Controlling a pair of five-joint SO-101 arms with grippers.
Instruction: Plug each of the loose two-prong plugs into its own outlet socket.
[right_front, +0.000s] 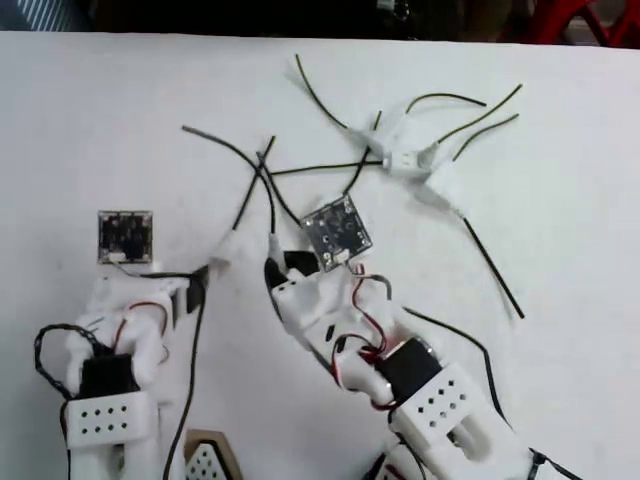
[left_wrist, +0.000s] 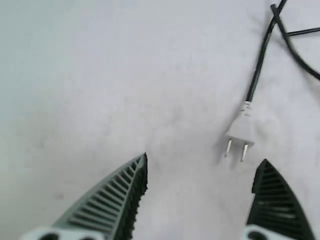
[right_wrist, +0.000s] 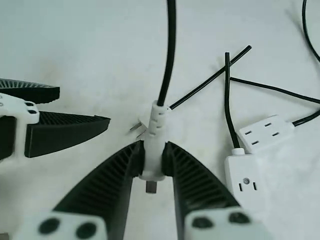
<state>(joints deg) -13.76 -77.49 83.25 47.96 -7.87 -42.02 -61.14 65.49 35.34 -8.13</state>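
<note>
Right wrist view: my right gripper (right_wrist: 153, 148) is clamped on the body of a white plug (right_wrist: 156, 119), its black cord (right_wrist: 170, 50) leading away. Two white outlet sockets (right_wrist: 264, 132) lie near on the table (right_wrist: 75, 40). Left wrist view: my left gripper (left_wrist: 202, 165) stands spread, and a loose two-prong plug (left_wrist: 241, 131) lies flat just ahead of its fingertips, prongs toward me.

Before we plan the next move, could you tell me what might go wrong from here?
1. The right end effector is shut on the held plug, whose cord crosses other cords; carrying it may drag them.
2. The left end effector is open, and the loose plug lies off-centre ahead of it; closing may nudge it aside.
3. Both end effectors sit close together and could collide.
</note>
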